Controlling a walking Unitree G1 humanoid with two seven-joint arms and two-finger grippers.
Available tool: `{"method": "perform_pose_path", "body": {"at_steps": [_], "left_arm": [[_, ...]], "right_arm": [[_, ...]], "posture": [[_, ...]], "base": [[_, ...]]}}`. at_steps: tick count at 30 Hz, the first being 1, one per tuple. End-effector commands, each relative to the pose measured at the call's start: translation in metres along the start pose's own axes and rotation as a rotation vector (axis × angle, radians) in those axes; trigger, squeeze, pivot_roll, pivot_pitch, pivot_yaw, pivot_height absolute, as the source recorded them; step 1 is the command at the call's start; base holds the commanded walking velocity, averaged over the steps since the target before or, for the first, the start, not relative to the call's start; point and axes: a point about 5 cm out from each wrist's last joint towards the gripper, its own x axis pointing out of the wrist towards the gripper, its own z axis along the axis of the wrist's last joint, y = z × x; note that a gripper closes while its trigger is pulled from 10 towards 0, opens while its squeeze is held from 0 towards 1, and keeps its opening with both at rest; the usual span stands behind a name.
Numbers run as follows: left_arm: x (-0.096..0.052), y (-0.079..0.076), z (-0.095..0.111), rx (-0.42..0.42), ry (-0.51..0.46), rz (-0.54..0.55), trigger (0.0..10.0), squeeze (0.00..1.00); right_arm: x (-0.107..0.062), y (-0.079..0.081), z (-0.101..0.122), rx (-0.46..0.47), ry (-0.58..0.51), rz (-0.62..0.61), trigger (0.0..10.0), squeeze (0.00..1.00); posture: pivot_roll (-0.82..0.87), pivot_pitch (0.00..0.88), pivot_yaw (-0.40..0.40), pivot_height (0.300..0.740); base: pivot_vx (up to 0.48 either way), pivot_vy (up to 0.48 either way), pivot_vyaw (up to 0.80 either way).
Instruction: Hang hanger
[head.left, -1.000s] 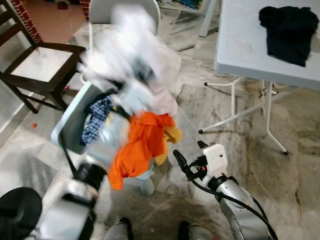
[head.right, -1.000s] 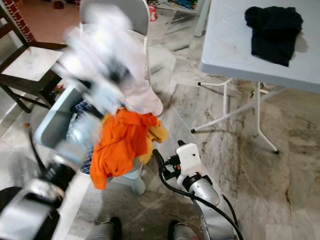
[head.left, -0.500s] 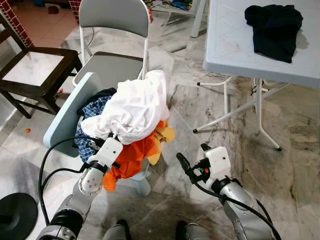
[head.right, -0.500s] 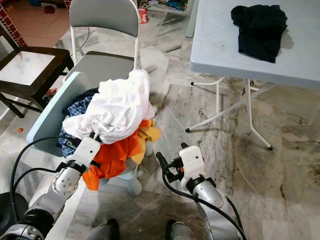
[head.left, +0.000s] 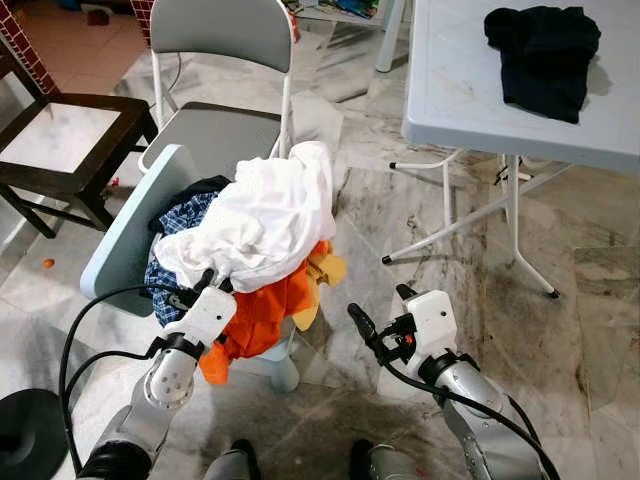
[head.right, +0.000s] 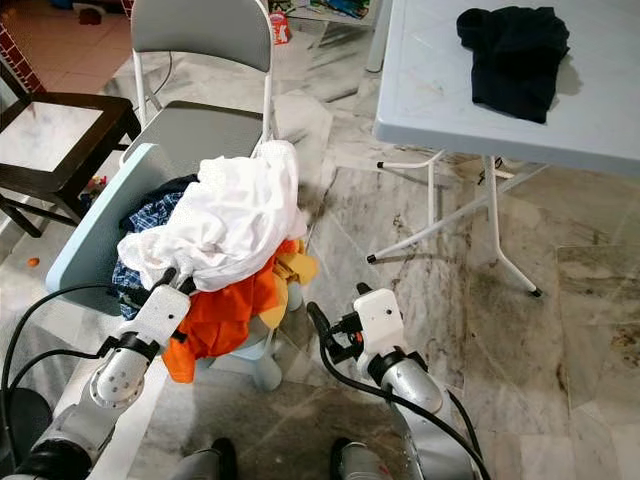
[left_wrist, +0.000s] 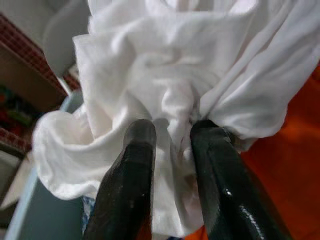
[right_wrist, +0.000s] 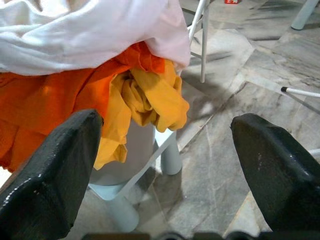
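I can't make out any hanger; if one is here, it is buried in the laundry heap or inside the crumpled white cotton shirt (head.left: 262, 218) that tops it. My left gripper (left_wrist: 170, 150) is at the shirt's lower edge, its two black fingers (left_wrist: 134, 170) parted, with the white cloth loose between them. Under the shirt lie a bright orange garment (head.left: 268, 305), a yellow cloth (right_wrist: 150, 97) and a blue checked shirt (head.left: 178, 222), all piled on a pale blue plastic stool (head.left: 125, 235) in front of a grey folding chair (head.left: 222, 60). My right gripper (head.left: 377, 318) hovers beside the pile, near the yellow cloth, fingers wide apart and holding nothing.

My worry is the grip: I hold only a thin fold, so a lift may let it slip free. A hard pull could also drag the orange garment off or tip the light stool. The white folding table (head.left: 470, 80) with its black garment (head.left: 545, 45) stands well apart.
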Motion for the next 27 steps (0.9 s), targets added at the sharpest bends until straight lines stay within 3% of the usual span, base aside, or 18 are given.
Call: {"method": "perform_pose_path", "body": {"at_steps": [1,5,9,12,13,14,16,22,24,26,27], "left_arm": [[-0.004,0.004,0.016,0.034,-0.108,0.019,10.0,1.0],[-0.003,0.016,0.036,0.043,-0.213,0.086,10.0,1.0],[0.003,0.029,0.045,0.026,-0.228,0.162,10.0,1.0],[0.01,0.044,0.039,-0.052,-0.158,0.25,10.0,1.0],[0.013,0.052,0.027,-0.121,-0.066,0.3,10.0,1.0],[0.013,0.052,0.027,-0.121,-0.066,0.3,10.0,1.0],[0.015,0.062,0.007,-0.2,0.054,0.346,10.0,1.0],[0.018,0.071,-0.016,-0.386,0.235,0.407,10.0,1.0],[0.02,0.073,-0.016,-0.415,0.238,0.401,10.0,1.0],[0.032,0.074,-0.003,-0.499,0.168,0.361,10.0,1.0],[0.034,0.074,-0.001,-0.501,0.155,0.35,10.0,1.0]], "right_arm": [[-0.004,0.001,-0.005,0.006,0.023,-0.004,10.0,0.0],[-0.003,0.001,-0.006,0.008,0.025,-0.002,10.0,0.0],[-0.002,0.001,-0.006,0.007,0.025,0.005,10.0,0.0],[0.0,0.001,-0.005,0.005,0.024,0.009,10.0,0.0],[0.0,0.001,-0.005,0.004,0.023,0.01,10.0,0.0],[0.0,0.001,-0.005,0.004,0.023,0.01,10.0,0.0],[0.0,0.0,-0.005,0.002,0.024,0.011,10.0,0.0],[-0.002,0.0,-0.006,-0.001,0.027,0.011,10.0,0.0],[-0.002,0.0,-0.006,-0.002,0.027,0.01,10.0,0.0],[-0.003,-0.001,-0.006,-0.002,0.028,0.006,10.0,0.0],[-0.004,-0.001,-0.006,-0.002,0.028,0.005,10.0,0.0]], "posture": [[-0.02,0.227,-0.011,0.74],[-0.01,0.227,-0.012,0.74],[0.0,0.224,-0.015,0.74],[0.0,0.223,-0.015,0.74],[0.0,0.222,-0.017,0.74],[0.0,0.222,-0.017,0.74],[-0.01,0.221,-0.02,0.74],[-0.02,0.22,-0.022,0.74],[-0.02,0.22,-0.023,0.74],[-0.03,0.221,-0.022,0.74],[-0.03,0.221,-0.021,0.74]], "base": [[0.0,0.0,0.0],[0.0,0.0,0.0],[0.0,0.0,0.0],[0.0,0.0,0.0],[0.0,0.0,0.0],[0.0,0.0,0.0],[0.0,0.0,0.0],[0.0,0.0,0.0],[0.0,0.0,0.0],[0.0,0.0,0.0],[0.0,0.0,0.0]]}}
